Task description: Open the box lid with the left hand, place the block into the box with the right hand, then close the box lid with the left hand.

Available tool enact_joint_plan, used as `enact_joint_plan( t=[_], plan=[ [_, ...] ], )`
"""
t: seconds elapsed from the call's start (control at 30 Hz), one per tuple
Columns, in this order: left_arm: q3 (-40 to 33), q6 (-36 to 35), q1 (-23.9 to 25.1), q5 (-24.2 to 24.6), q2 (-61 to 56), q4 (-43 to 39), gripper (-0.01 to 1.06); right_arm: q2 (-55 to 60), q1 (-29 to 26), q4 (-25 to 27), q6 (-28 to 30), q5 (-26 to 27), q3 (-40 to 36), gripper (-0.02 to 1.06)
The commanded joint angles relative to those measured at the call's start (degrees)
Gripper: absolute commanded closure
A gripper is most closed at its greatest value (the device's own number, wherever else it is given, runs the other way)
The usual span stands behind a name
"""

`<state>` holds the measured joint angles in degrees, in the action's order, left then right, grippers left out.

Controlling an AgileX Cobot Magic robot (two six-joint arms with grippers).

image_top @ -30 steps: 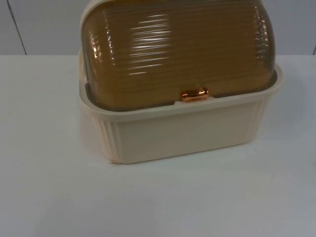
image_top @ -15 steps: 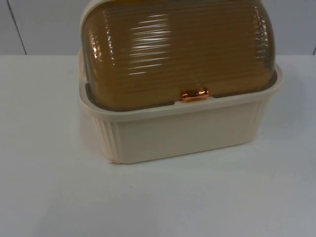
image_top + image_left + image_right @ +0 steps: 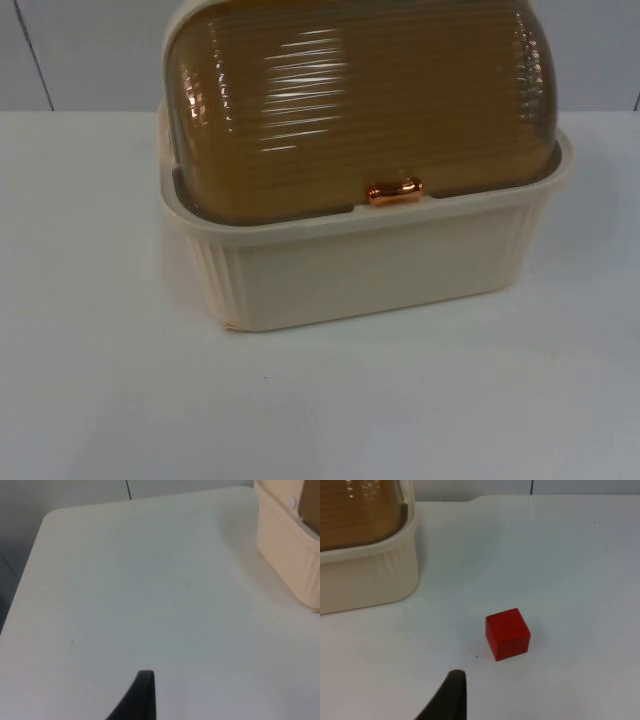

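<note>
Top view: bread box [image 3: 370,260] lid [image 3: 360,100] shut, step 1 pending. Left pincer [image 3: 142,695] & right pincer [image 3: 451,695] states: can't tell. Next: left takes copper handle [image 3: 394,191]; red block [image 3: 507,633] waits on bench [image 3: 120,380].

A: Box [image 3: 380,265]: what material?
B: Cream plastic by its look, smooth with a soft sheen; the front wall is plain, the corners are finely ribbed.

A: Lid [image 3: 360,105]?
B: Translucent amber-brown plastic, glossy, moulded in horizontal ridges that catch white highlights. Its handle [image 3: 395,190] has a polished copper-coloured metallic finish.

A: Block [image 3: 507,633]?
B: Red, matt, with smooth flat faces; material cannot be told.

A: Table [image 3: 100,400]?
B: White, smooth, low sheen.

A: Fingertip [image 3: 451,695] of the right gripper?
B: Black, matt.
</note>
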<state>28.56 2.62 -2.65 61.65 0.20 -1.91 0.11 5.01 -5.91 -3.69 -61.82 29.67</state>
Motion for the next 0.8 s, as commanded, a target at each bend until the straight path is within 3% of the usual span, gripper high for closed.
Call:
enact_joint_plan(
  t=[0.0,0.13,0.2,0.23,0.33,0.47,0.5,0.6,0.77],
  plan=[
    [-0.2,-0.5,-0.3,-0.3,-0.2,0.0,0.0,0.9,0.2,-2.0,-0.4,0.4,-0.1,0.0],
    [1.2,-4.3,-0.3,-1.0,-0.1,0.0,0.0,4.7,0.2,-3.7,-0.4,2.1,1.0,0.0],
    [3.6,-5.9,-0.3,-2.6,4.0,-0.5,0.0,9.1,0.2,-4.8,-0.5,6.1,2.3,0.0],
    [5.1,-5.9,-0.3,-5.3,8.4,-2.7,0.0,13.5,0.2,-5.3,-0.9,10.1,3.8,0.0],
    [6.8,-5.9,-0.3,-9.1,12.6,-5.6,0.0,17.6,0.2,-5.4,-1.5,13.9,5.4,0.0],
    [12.0,-5.9,-0.3,-21.2,24.7,-10.4,0.0,28.2,0.2,-5.6,-3.3,21.8,11.1,0.0],
    [12.0,-5.9,-0.3,-21.2,24.7,-10.4,0.0,28.2,0.2,-5.6,-3.3,21.8,11.1,0.0],
    [17.1,-5.9,-0.3,-27.6,33.4,-10.8,0.0,35.2,0.2,-6.4,-4.5,25.2,17.0,0.0],
    [24.3,-5.9,-0.3,-28.0,44.2,-10.8,0.0,43.8,0.2,-10.6,-4.5,25.2,25.4,0.0]
  ],
)
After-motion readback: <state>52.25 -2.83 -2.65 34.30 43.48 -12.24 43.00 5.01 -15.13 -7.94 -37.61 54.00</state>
